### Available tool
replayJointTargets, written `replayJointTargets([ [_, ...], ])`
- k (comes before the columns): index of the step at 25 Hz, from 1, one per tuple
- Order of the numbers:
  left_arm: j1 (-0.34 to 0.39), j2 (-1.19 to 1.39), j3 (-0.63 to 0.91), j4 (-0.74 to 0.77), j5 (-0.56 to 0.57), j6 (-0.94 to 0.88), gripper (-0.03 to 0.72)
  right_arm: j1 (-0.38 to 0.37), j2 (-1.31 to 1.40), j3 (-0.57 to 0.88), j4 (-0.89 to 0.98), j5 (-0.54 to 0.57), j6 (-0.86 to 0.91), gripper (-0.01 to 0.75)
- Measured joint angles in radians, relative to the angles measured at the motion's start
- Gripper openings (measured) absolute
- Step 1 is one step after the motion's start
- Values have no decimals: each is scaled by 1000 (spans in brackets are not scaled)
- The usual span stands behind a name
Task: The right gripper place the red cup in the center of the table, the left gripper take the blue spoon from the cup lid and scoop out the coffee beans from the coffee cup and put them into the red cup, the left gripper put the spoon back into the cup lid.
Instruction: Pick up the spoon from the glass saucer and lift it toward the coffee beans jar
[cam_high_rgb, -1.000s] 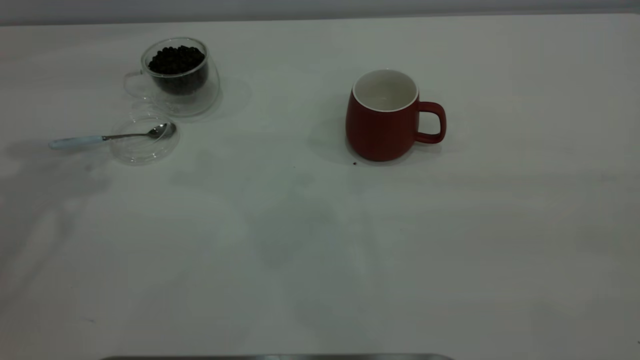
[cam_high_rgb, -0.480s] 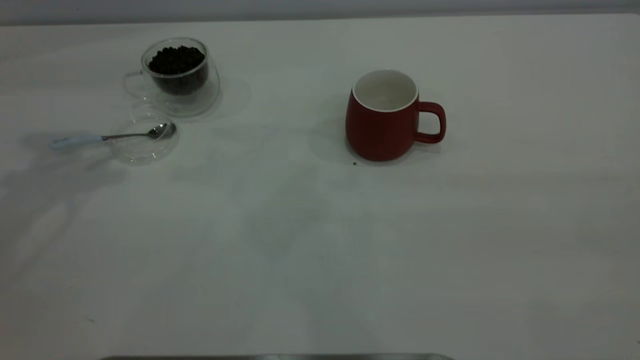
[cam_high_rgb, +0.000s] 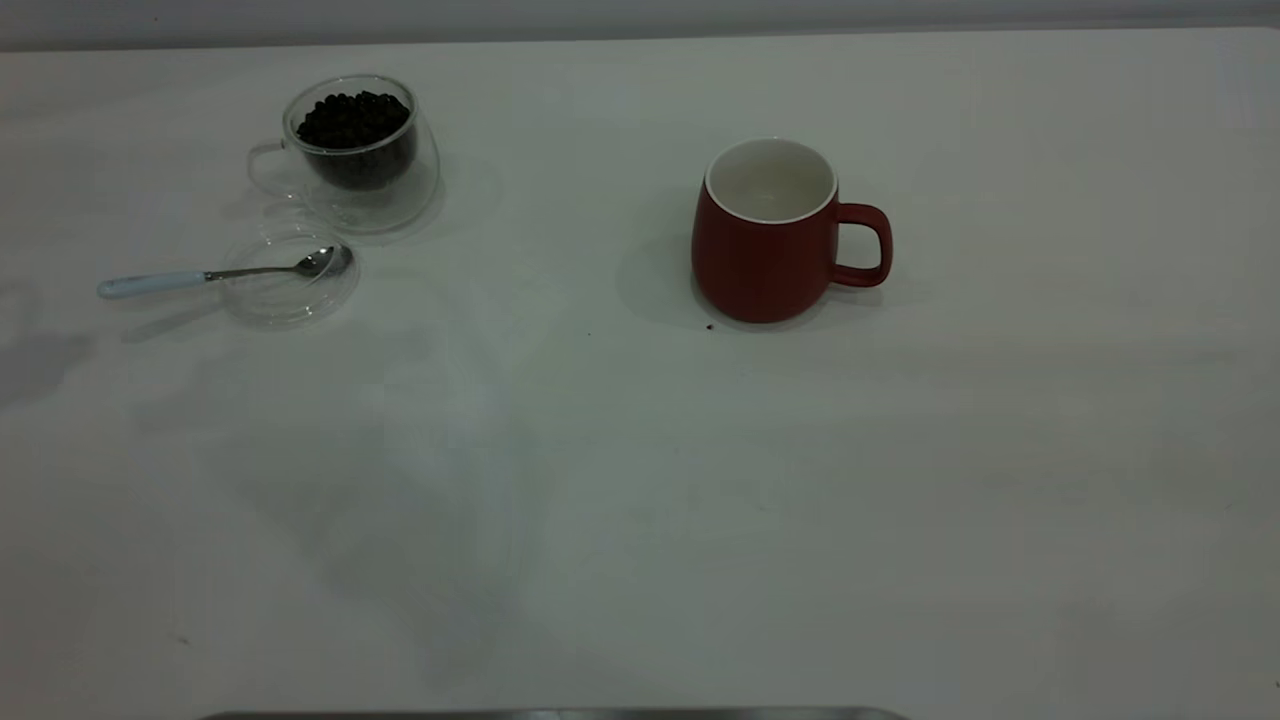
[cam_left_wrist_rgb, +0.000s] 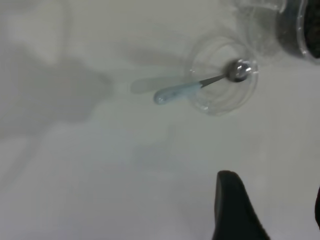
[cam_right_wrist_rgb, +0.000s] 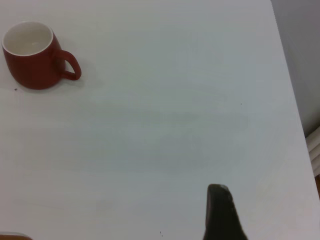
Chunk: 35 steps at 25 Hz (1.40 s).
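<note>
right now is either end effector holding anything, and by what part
Nothing is held. The blue spoon rests with its bowl in the cup lid; the left end effector is apart from it. The red cup stands alone.

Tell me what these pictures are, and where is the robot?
Three cameras watch one white table. The big picture looks from outside; no arms show there. The other two cameras ride on the robot's wrists. The dark shape low in the left wrist picture is part of the left end effector; the one in the right wrist picture belongs to the right end effector. Neither holds anything. On the table stand a red cup, empty inside, and a glass cup of coffee beans. A spoon rests its bowl on a clear lid.
</note>
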Motion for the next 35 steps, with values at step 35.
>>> replayJointTargets([
  [35,24,469,-9,-377,-59,605,448,0,0,0,0,0,0,496],
])
